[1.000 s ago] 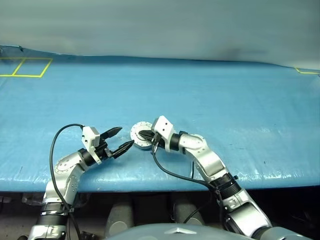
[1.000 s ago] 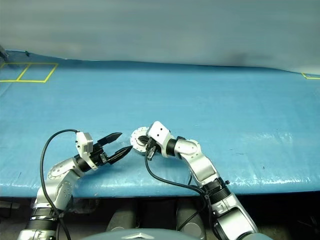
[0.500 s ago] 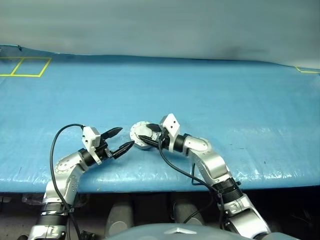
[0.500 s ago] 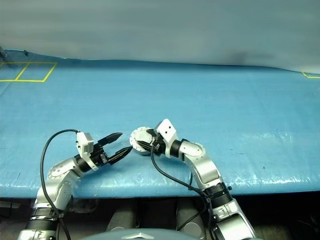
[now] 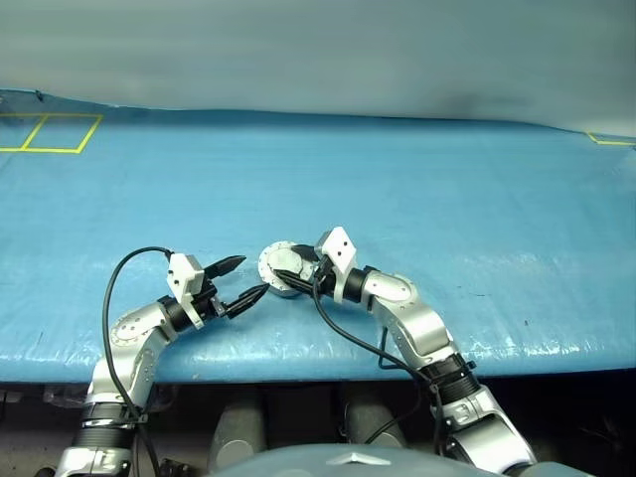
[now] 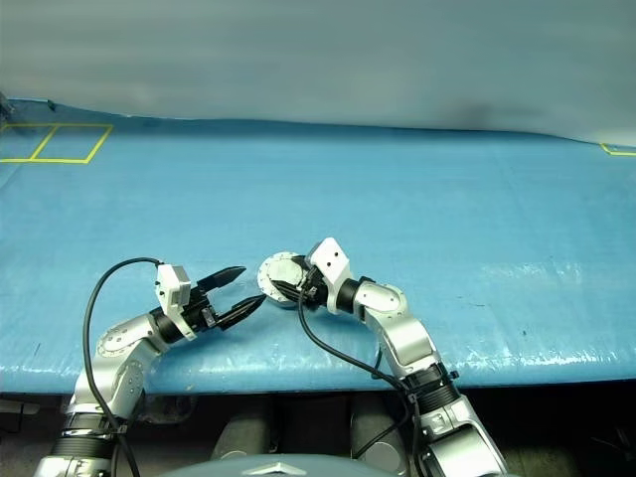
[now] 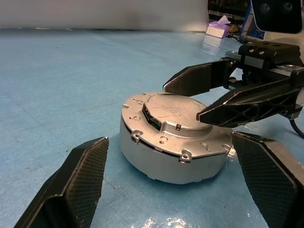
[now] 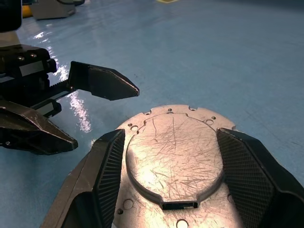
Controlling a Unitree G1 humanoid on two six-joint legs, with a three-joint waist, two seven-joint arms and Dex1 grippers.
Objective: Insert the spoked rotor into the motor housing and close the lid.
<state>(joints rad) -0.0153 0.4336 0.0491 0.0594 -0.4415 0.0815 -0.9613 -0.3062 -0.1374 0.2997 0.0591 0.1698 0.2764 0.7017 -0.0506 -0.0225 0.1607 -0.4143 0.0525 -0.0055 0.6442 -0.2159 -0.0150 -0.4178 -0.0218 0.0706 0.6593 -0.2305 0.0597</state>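
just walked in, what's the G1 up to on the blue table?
It is assembling a small motor. The lid lies shut on the housing, outer face up, on the blue table. The right gripper is open, its fingers straddling the lid from above without pinching it. The left gripper is open too, level beside the housing and not touching it. The closing step looks done.

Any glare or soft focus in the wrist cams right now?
Right wrist view: bright glare on the scratched lid and a white streak on the blue table. Left wrist view: small glints on the table in front of the motor housing; the background is out of focus, and the left claw fingers look soft.
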